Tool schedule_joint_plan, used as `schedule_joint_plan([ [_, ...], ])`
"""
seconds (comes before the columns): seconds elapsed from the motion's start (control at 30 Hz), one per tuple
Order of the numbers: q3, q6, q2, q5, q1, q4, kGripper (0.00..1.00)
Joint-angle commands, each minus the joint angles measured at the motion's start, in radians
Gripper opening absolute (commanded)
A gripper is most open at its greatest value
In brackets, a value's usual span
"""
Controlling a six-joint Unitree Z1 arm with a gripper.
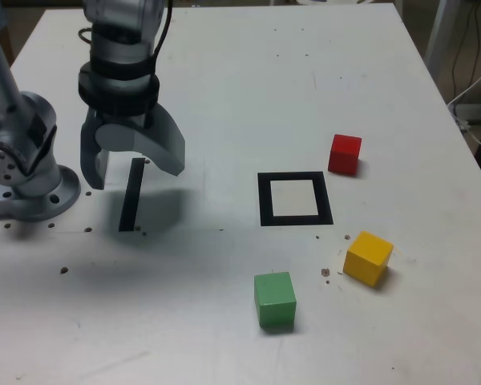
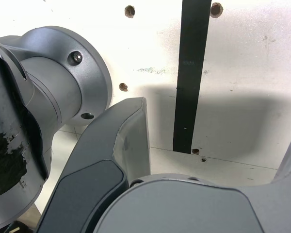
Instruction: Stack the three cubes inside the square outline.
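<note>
Three cubes lie apart on the white table: a red cube (image 1: 345,154), a yellow cube (image 1: 368,257) and a green cube (image 1: 274,300). Between them sits the square outline (image 1: 294,198), black with a pale centre and nothing inside it. My gripper (image 1: 133,170) hangs open and empty at the exterior view's left, above a straight black strip (image 1: 131,195), far from all the cubes. In the wrist view one grey finger (image 2: 131,141) shows beside the same strip (image 2: 189,73); no cube appears there.
The arm's grey base (image 1: 24,172) is bolted at the table's left edge in the exterior view. Small holes dot the table near the strip. White cables (image 1: 477,104) hang off the table's right side.
</note>
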Motion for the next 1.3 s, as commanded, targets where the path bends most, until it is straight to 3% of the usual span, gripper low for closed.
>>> schedule_joint_plan([
  [0.0,0.0,0.001,-0.005,0.0,-0.001,0.0,0.99],
  [0.43,-0.022,0.002,0.0,0.007,-0.001,0.006,0.99],
  [0.6,-0.118,0.007,0.029,0.015,-0.009,0.063,0.99],
  [0.93,-0.475,0.065,0.224,0.042,-0.028,0.225,0.99],
  [1.27,-0.671,0.155,0.366,0.066,-0.026,0.272,0.99],
])
